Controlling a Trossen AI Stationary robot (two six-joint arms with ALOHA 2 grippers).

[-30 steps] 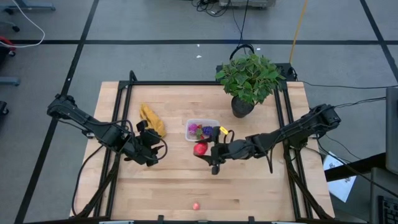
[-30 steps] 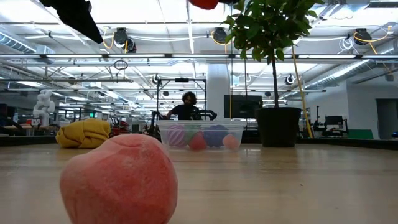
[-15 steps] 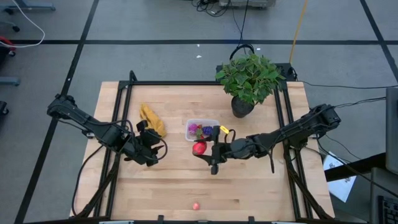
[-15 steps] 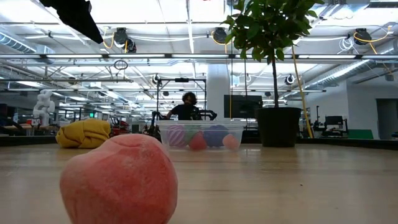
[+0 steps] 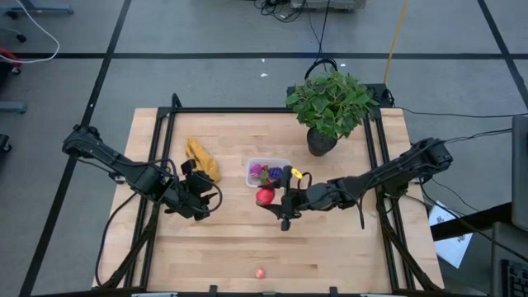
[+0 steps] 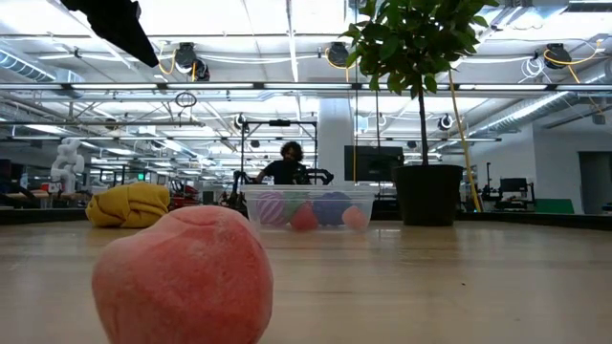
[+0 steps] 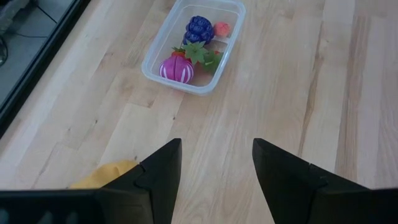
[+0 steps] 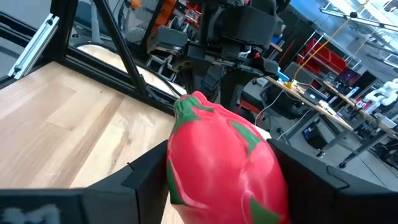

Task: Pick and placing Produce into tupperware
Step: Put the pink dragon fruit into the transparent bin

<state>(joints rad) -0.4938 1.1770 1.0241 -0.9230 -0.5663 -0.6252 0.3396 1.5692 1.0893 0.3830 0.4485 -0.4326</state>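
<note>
The right gripper (image 5: 271, 200) has its jaws clamped across a red dragon fruit (image 8: 221, 168), just beside the tupperware (image 5: 269, 162). It looks light, stiff and slick; mid-body is the safest hold. The left gripper (image 7: 214, 162), jaws parted and empty, waits nearby.

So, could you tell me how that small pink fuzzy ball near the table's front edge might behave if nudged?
The small pink fuzzy ball looks rounded, so it would probably roll. Its matte, felt-like surface suggests it is soft, light and not slippery. It lies alone on the flat wooden table, so nothing nearby would likely stop it.
</note>
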